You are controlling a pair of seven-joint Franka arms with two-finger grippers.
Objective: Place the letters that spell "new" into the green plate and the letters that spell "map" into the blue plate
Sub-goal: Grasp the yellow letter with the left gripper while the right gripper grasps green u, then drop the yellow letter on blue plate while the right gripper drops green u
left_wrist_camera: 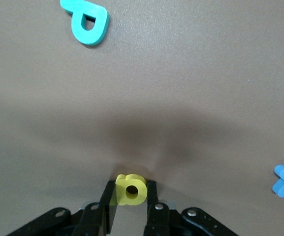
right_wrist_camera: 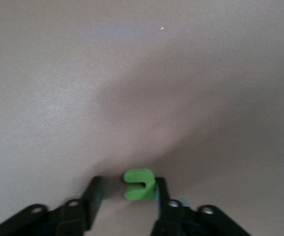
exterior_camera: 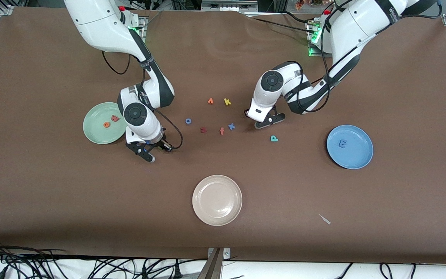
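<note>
The green plate holds the orange e and the pinkish-red w. Beside that plate my right gripper is down at the table, and its open jaws stand around the green n. One finger touches the n and a gap shows at the other. My left gripper is shut on the yellow a, low over the cloth beside the teal p. The blue plate holds the blue m.
Loose letters lie between the two grippers: yellow k, an orange letter, blue o, dark red z, red f and blue x. A cream-white plate sits nearer the front camera.
</note>
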